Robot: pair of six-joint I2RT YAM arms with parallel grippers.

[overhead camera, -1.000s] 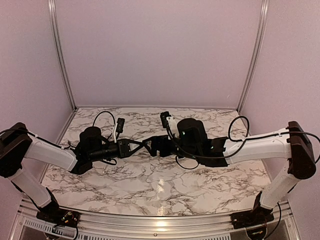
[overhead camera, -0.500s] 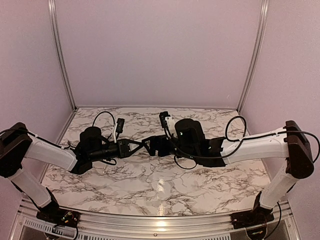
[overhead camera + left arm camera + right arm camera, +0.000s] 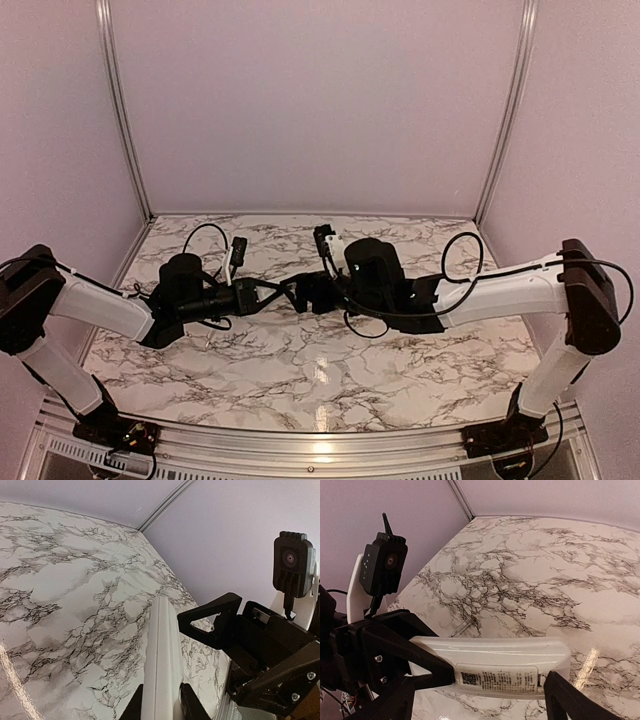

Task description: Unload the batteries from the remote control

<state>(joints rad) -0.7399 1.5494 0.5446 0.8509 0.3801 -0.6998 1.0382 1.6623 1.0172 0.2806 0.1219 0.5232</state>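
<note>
My left gripper [image 3: 161, 705] is shut on the remote control [image 3: 162, 655], a slim white bar held above the marble table. In the right wrist view the remote control [image 3: 490, 655] lies crosswise with a printed label facing the camera, its left end between the left gripper's fingers [image 3: 415, 652]. My right gripper [image 3: 480, 682] is open, its fingers spread along the remote's labelled face, one fingertip at it near the free end. In the top view the left gripper [image 3: 268, 293] and right gripper [image 3: 308, 290] meet at mid-table. The batteries are hidden.
A small thin pale strip [image 3: 461, 626] lies on the marble table [image 3: 535, 575] below and behind the remote. Lilac walls with metal corner posts [image 3: 118, 110] close in the back and sides. The right wrist camera [image 3: 294, 565] sits close to the left gripper.
The right arm has moved left, bringing its gripper closer to the remote's labelled face. The left arm and the remote have stayed in place.
</note>
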